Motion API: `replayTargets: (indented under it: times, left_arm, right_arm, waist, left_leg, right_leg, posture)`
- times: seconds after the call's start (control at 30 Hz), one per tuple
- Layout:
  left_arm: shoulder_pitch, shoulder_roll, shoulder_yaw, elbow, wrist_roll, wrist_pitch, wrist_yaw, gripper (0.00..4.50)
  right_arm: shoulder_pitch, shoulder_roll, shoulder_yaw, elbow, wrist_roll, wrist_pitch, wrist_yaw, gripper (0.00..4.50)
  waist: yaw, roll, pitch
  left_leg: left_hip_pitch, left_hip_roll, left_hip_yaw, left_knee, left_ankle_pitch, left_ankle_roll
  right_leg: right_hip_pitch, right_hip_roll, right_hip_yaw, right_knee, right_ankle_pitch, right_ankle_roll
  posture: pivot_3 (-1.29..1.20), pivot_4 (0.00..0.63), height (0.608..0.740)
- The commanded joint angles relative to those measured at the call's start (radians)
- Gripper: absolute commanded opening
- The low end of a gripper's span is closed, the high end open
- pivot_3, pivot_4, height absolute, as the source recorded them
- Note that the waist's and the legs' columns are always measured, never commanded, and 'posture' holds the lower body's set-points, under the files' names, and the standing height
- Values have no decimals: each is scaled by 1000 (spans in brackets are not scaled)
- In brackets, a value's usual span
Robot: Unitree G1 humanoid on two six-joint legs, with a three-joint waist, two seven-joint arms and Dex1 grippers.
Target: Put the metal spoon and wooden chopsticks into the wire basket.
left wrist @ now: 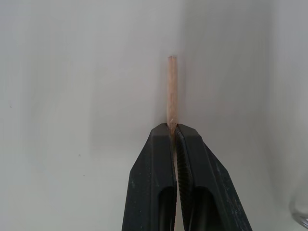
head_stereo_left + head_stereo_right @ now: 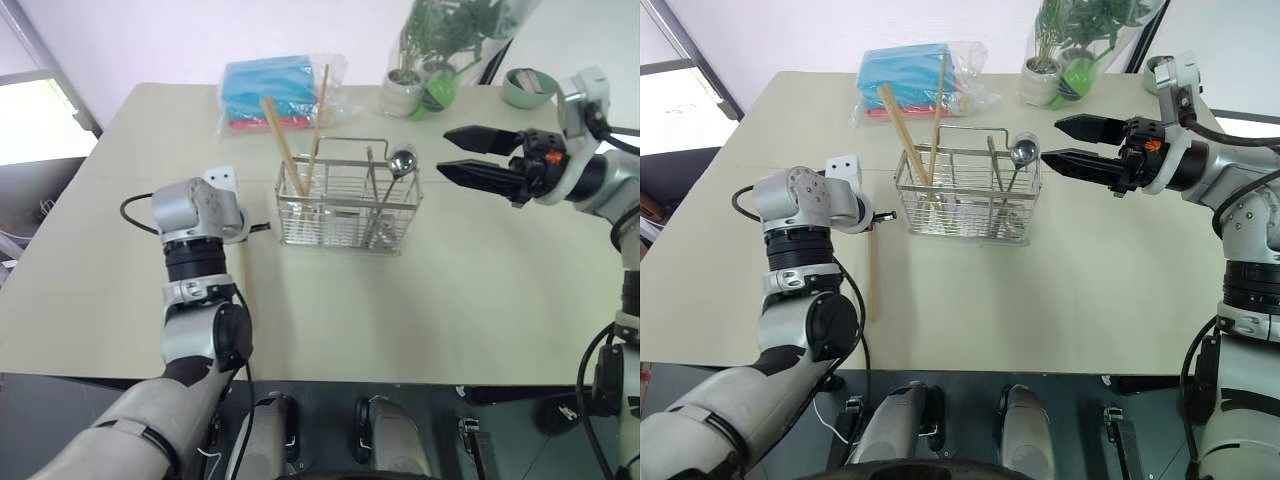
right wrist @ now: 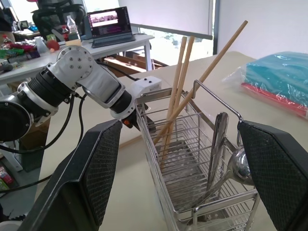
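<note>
Three wooden chopsticks (image 2: 290,155) stand in the wire basket (image 2: 347,210) beside the metal spoon (image 2: 398,165). On the counter (image 2: 450,290), the left hand (image 1: 173,130) is clamped on another chopstick (image 1: 172,89). Right hand (image 2: 450,152) hovers near the basket, fingers apart.

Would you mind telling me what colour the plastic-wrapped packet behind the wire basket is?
The packet is mostly bright blue with a red strip along its lower edge, clearest in the left eye view.

blue packet (image 2: 268,92) far table edge | potted plant (image 2: 432,50) beside | small bowl (image 2: 527,87)
</note>
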Motion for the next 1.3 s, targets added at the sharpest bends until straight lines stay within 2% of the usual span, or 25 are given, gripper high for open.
replayTargets:
  times: [0.03,0.23,0.3,0.47,0.6,0.77,0.9,1.03,1.3]
  left_arm:
    - [22,9,26,17,15,2,-3,20]
    - [7,103,13,-25,-18,-129,-85,20]
    - [-10,149,35,-36,-52,-210,-135,20]
    - [-17,257,-11,-78,-116,-458,-321,20]
    - [-89,283,105,-125,-293,-575,-449,20]
    - [-203,307,186,-143,-450,-660,-477,20]
    - [-307,303,201,-113,-535,-715,-451,20]
    - [-345,263,133,-122,-573,-725,-440,20]
    - [-186,154,-115,-284,-549,-759,-525,20]
  right_arm:
    - [-15,-24,-28,-24,3,-16,9,3949]
    - [6,-56,-22,-28,-14,-16,32,3949]
    - [14,-72,-28,-28,-9,-9,38,3949]
    - [31,-97,-37,-31,-3,-2,44,3949]
    - [23,-106,-36,-37,6,16,41,3949]
    - [-17,-108,-17,-9,-8,22,46,3949]
    - [-31,-107,-10,0,-13,26,48,3949]
    - [-24,-108,-17,-8,-9,31,44,3949]
    - [20,-107,-75,-59,28,53,4,3949]
  waist:
    - [0,0,0]
    - [-3,-1,1]
    - [-3,-3,2]
    - [1,-4,3]
    - [5,-6,4]
    - [-2,-8,5]
    - [-1,-8,5]
    - [4,-8,5]
    - [0,-9,5]
  left_leg:
    - [0,0,0,0,0,0]
    - [-2,0,0,0,0,-1]
    - [-4,1,1,0,3,-4]
    - [-6,0,1,0,3,-5]
    - [-6,0,1,0,3,-4]
    - [-6,0,1,0,2,-4]
    - [-5,0,1,0,3,-4]
    - [-5,0,1,1,3,-4]
    - [-5,0,1,1,3,-4]
  right_leg:
    - [0,0,0,0,0,0]
    - [-2,0,0,0,0,0]
    - [-5,1,0,0,0,0]
    - [-6,0,0,0,0,0]
    - [-5,-1,0,-1,0,0]
    - [-5,-1,0,-1,0,0]
    - [-5,1,0,-1,0,0]
    - [-3,0,0,-2,1,1]
    - [-2,1,0,-2,1,1]
  posture:
    - [0,150,707]
    - [0,150,707]
    - [0,150,707]
    - [0,150,707]
    - [0,150,707]
    - [0,150,707]
    - [0,150,707]
    - [0,150,707]
    - [0,150,707]
